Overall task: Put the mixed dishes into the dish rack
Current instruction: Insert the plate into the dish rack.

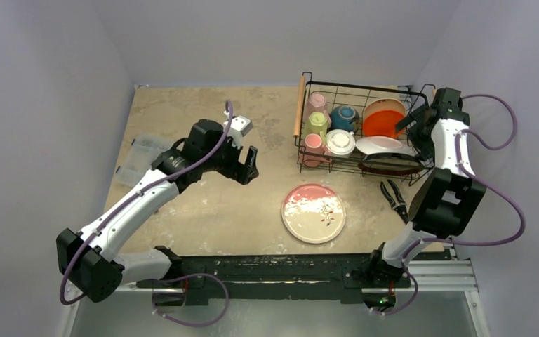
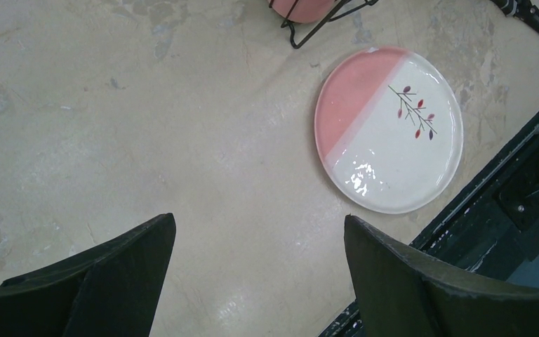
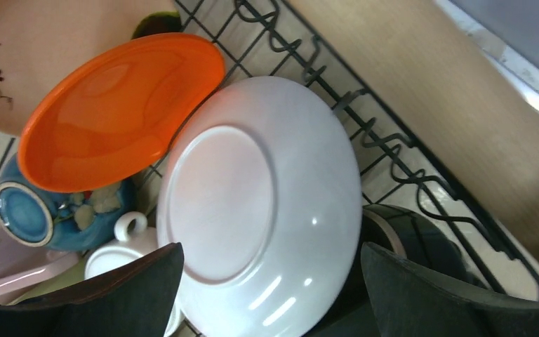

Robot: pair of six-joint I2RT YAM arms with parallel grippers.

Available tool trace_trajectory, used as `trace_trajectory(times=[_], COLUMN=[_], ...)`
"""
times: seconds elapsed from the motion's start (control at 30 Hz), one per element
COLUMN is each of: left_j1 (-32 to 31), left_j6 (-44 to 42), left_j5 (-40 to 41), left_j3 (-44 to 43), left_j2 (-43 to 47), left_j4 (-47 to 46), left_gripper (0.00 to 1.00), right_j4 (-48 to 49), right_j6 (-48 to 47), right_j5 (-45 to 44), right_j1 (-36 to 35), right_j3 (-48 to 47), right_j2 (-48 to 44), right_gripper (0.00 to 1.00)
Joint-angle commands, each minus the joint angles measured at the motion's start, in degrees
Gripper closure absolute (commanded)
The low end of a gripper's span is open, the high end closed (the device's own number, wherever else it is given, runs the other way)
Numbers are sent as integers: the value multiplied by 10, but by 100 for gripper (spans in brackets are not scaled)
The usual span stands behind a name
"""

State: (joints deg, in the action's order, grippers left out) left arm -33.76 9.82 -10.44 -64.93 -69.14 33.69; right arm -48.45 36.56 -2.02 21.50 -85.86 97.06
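I'm hovering the left pincer (image 2: 258,225) spread and empty above the table (image 2: 112,105); the pink-and-cream plate (image 2: 389,130) is lying flat off to its right. The right pincer (image 3: 272,253) is hanging spread over the white plate (image 3: 260,203) inside the dish rack (image 3: 393,175).

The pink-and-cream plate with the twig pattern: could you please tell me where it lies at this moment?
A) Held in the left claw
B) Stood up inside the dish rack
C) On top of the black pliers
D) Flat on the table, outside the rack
D: the pink-and-cream plate lies flat on the bare table, just in front of the dish rack, and the left claw stands open with nothing in it, apart from the plate.
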Motion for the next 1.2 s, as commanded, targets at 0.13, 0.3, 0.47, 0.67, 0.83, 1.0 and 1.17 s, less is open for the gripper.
trace_trajectory(times=[0.13, 0.3, 0.47, 0.67, 0.83, 1.0, 1.17], left_j1=[-18, -21, -24, -26, -26, -27, -26], left_j6=[-23, -9, -9, -13, -26, -27, -14], left_j5=[-60, -87, -89, -91, -89, -76, -46], left_j3=[60, 65, 60, 61, 60, 69, 86], left_j2=[-5, -10, -12, -11, -12, -5, 14], left_j4=[-84, -100, -95, -93, -84, -81, -77], left_gripper=[11, 12, 12, 12, 12, 12, 11], right_j4=[43, 84, 110, 51, -97, -232, -216], right_j6=[44, 77, 115, 86, -89, -264, -338], right_j5=[117, 194, 233, 169, 46, -126, -119], right_j1=[-21, -22, -21, -22, -107, -224, -247], right_j3=[-1, -31, -58, -105, -276, -421, -353], right_j2=[38, 40, 38, 22, 84, 191, 172], right_gripper=[1, 1, 2, 5, 4, 12, 19])
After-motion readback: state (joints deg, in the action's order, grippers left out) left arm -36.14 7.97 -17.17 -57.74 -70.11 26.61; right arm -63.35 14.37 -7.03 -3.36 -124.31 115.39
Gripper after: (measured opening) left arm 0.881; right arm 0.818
